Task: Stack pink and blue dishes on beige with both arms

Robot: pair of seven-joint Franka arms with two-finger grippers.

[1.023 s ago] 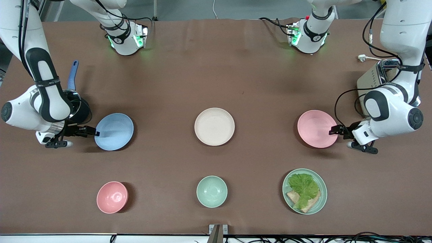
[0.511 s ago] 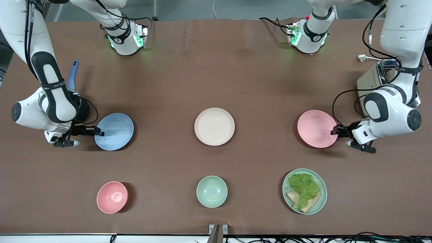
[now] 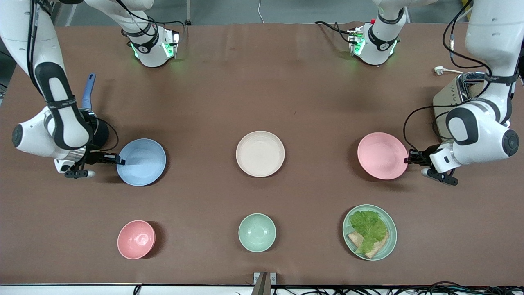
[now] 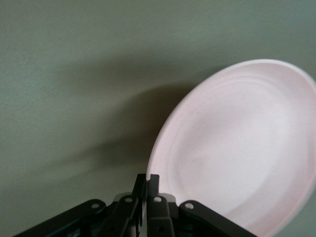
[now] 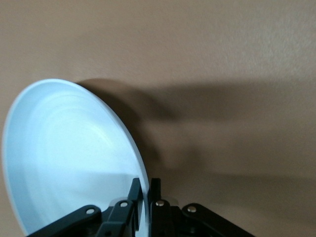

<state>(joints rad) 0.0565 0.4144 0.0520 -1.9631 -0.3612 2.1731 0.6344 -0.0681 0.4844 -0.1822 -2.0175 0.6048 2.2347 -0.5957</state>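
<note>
Both plates pinched at their outer rims

Left end effector [image 3: 410, 157] clamped the pink plate [image 3: 381, 155], right end effector [image 3: 119, 159] the blue plate [image 3: 142, 162]; the beige plate [image 3: 260, 154] lay between them.

Matte plates [image 3: 141, 162]; brown cloth tabletop [image 3: 311, 102].

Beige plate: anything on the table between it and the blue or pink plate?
No. In the front view the brown table is bare between the beige plate and both the blue plate and pink plate.
</note>
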